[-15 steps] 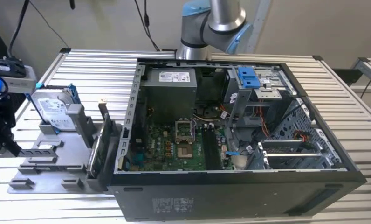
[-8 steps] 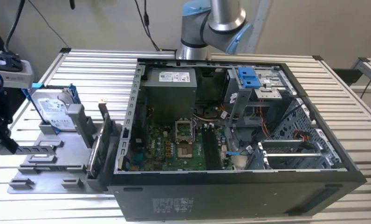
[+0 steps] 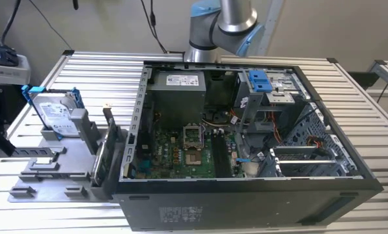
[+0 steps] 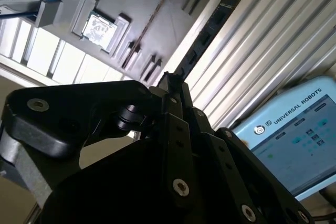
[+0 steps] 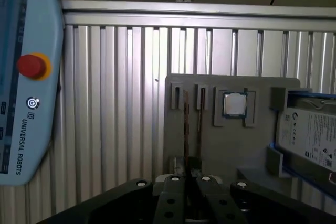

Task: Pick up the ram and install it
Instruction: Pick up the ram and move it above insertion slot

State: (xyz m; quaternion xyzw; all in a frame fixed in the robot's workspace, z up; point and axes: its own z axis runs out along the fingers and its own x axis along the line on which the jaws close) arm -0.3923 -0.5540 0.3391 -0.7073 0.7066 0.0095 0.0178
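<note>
In the second wrist view the ram, a long dark stick with black chips, sticks out from between my black fingers over the ribbed table. My gripper is shut on its near end. The first wrist view shows the ram edge-on as a thin brown line running into the gripper, above the grey holder plate. In the exterior view the open computer case lies on the table with its green motherboard exposed, and the arm rises behind it.
A second thin brown strip lies along a slot of the holder, beside a square processor chip and a hard drive with blue rails. A blue-and-white teach pendant lies on the ribbed table. In the exterior view the holder stands at the case's left.
</note>
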